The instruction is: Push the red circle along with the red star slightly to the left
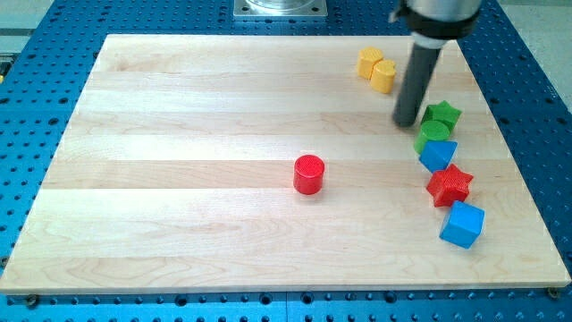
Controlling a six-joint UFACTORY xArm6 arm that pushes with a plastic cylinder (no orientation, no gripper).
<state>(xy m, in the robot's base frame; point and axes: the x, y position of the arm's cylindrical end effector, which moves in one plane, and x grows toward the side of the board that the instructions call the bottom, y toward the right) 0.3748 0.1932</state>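
- My tip [407, 122] rests on the board [179, 107] in its upper right part; it holds nothing and touches no block that I can make out.
- The rod [418, 80] rises straight from the tip to the view's top, where it joins a wider dark collar.
- The red circle [309, 173] stands alone near the board's middle, at about 8 o'clock from the tip and well apart from it.
- The red star [449, 184] lies at about 5 o'clock from the tip, at 3 o'clock from the red circle and well apart from it.
- The star sits in a chain of blocks down the board's right side.
- A blue block [437, 154], its shape unclear, is just at 11 o'clock of the star and seems to touch it.
- A blue cube [462, 224] lies at 5 o'clock of the star, just beside it.
- A green circle [433, 134] sits above the first blue block, close to the tip at its 4 o'clock.
- A green star [442, 114] is at 3 o'clock of the tip, near it, touching the green circle.
- Two yellow blocks, one [369, 62] at the left and one [383, 76] at the right, stand together at 11 o'clock of the tip, touching each other.
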